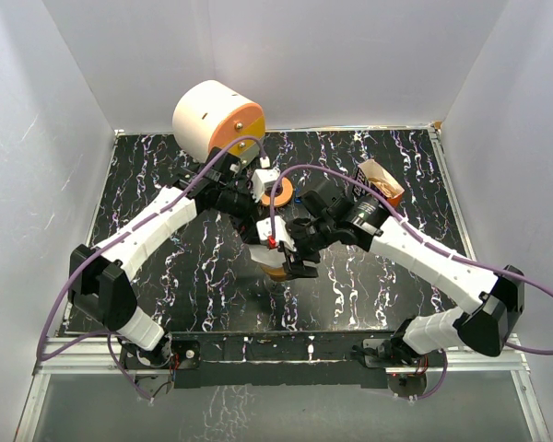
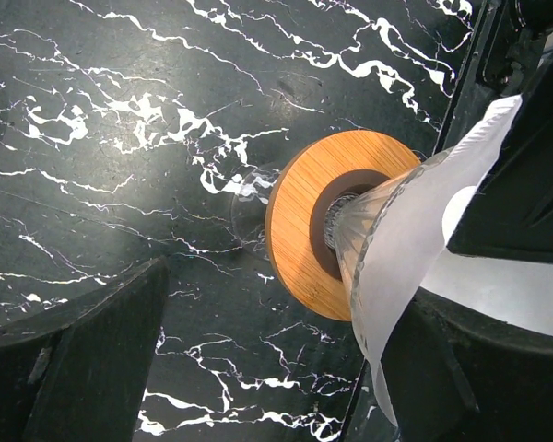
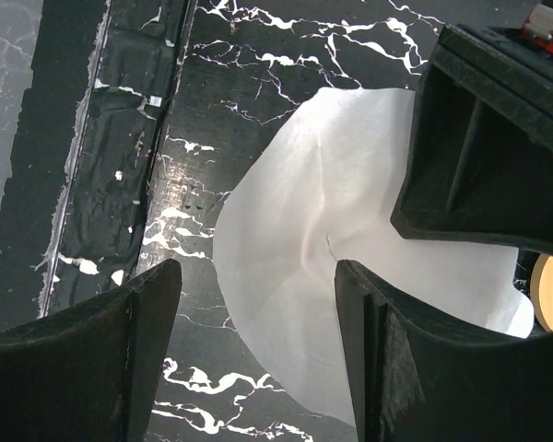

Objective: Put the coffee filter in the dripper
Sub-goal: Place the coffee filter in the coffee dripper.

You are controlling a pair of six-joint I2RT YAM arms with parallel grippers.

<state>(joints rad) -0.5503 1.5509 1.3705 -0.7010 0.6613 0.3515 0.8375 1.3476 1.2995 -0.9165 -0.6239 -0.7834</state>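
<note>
The right gripper (image 3: pixel 253 276) had its jaws spread either side of the one white coffee filter (image 3: pixel 295 203), pinching nothing. The left gripper (image 2: pixel 281 304), jaws spread wide, straddled the one dripper (image 2: pixel 295 230) mid-table, the filter lying at its glass mouth. Beyond sat one orange disc (image 1: pixel 278 191), one white drum (image 1: pixel 212 115) far left and one small cardboard box (image 1: pixel 380 180) far right, its contents unclear.
</note>
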